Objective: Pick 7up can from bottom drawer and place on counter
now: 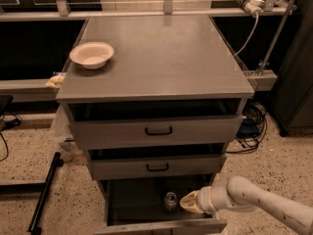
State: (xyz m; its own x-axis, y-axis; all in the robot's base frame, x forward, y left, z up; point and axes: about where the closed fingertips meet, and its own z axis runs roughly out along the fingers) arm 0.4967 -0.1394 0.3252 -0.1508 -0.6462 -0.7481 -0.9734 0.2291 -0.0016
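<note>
Gripper beside the can in the pulled-out bottom drawer

At the frame's lower edge the bottom drawer (161, 226) is pulled out. The 7up can (170, 201) stands upright in its dark tray, and the gripper (189, 202) reaches in from the lower right, just beside the can. The gripper has hold of nothing. Above are two handled drawers (157, 131), then the counter (166, 62), with a bowl (92, 54) at upper left.

Counter (166, 62) logged: grey, flat. I saw one pale bowl (92, 55) resting upright near its left edge. Gripper (189, 202) was down in the bottom drawer (132, 200).
</note>
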